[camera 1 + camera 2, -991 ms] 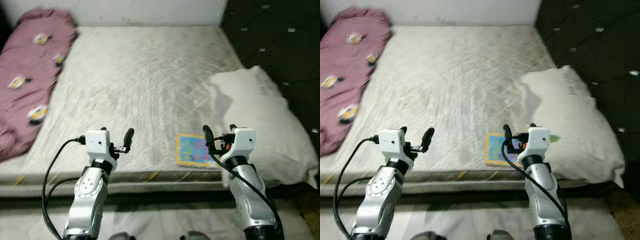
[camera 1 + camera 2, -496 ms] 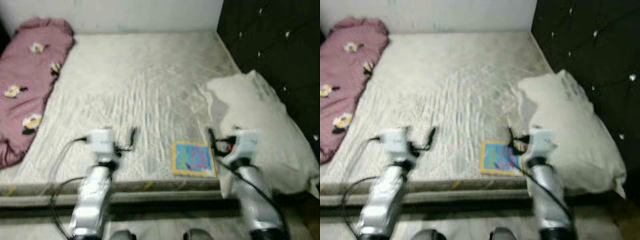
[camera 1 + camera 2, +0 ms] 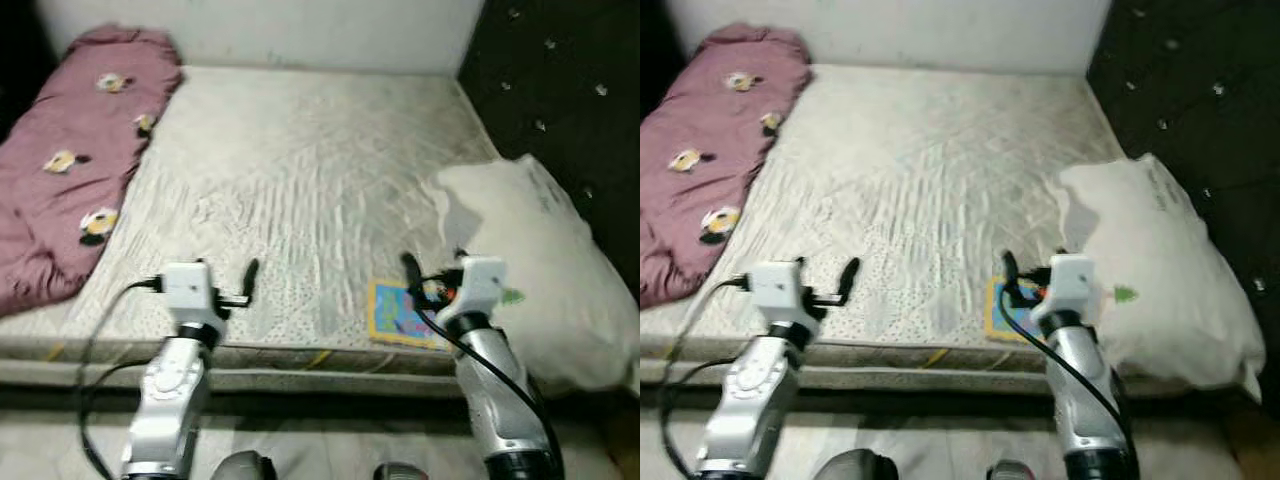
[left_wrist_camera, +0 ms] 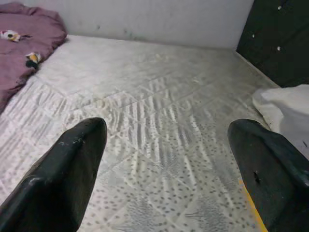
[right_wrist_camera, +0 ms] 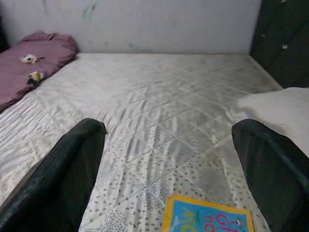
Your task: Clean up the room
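As lies flat, book [image 3: 400,312] long axis toward wall [image 3: 300,30]

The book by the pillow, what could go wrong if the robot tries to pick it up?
The book lies flat near the mattress edge, so the open right gripper might nudge it off onto the floor. The pillow sits close beside it and could snag a finger. The head views are blurry, so aiming may be off.

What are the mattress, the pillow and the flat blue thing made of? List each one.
Mattress: quilted fabric with a slight sheen, stitched in diamonds.
Pillow: soft off-white cloth, creased and puffy.
Flat blue thing: probably a printed paper or card book, yellow-bordered, lying flat.
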You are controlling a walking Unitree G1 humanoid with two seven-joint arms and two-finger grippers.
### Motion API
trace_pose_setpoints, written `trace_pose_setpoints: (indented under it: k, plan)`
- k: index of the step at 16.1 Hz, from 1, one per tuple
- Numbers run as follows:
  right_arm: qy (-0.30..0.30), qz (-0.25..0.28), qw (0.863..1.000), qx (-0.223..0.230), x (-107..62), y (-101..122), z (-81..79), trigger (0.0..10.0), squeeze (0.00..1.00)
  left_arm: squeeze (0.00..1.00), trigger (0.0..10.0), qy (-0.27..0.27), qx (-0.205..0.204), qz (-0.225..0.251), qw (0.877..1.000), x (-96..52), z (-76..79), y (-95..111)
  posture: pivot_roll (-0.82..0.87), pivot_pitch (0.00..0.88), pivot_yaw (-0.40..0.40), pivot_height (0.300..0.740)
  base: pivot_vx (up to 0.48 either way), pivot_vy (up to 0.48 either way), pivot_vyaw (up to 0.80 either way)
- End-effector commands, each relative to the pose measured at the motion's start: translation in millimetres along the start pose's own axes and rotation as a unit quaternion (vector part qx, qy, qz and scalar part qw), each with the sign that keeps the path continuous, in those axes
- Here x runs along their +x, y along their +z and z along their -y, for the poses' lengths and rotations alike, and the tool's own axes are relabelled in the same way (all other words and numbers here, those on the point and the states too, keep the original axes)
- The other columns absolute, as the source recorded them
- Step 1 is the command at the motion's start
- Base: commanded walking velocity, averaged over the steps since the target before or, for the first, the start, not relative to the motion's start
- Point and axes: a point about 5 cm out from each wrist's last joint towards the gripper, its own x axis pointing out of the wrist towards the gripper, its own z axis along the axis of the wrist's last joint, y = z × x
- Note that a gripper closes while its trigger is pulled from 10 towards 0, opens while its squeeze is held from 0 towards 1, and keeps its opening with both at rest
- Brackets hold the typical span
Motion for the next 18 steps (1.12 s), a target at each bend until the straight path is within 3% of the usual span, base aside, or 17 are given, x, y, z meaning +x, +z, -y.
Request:
trace_pose_setpoints:
  k: [1, 16, 18]
  plan:
    - [-0.014, -0.003, 1.0, -0.007, -2.9, 0.8, 9.8, 10.0, 0.0, 0.0, 10.0, -0.011, -0.006, 0.004, 1.0, 3.3, 9.2, 2.8, -0.03, 0.074, -0.001, 0.74, 0.0, 0.48, -0.68]
    - [-0.009, -0.015, 1.0, -0.012, -7.0, -3.1, 10.2, 10.0, 0.0, 0.0, 10.0, -0.012, -0.009, -0.001, 1.0, 1.9, 13.8, -1.2, -0.04, 0.069, -0.013, 0.74, 0.0, 0.48, 0.0]
    - [-0.01, -0.014, 1.0, -0.015, -6.9, -2.4, 11.4, 10.0, 0.0, 0.0, 10.0, -0.01, -0.004, 0.005, 1.0, 2.1, 14.2, -0.6, -0.04, 0.067, -0.014, 0.74, 0.0, 0.0, 0.0]
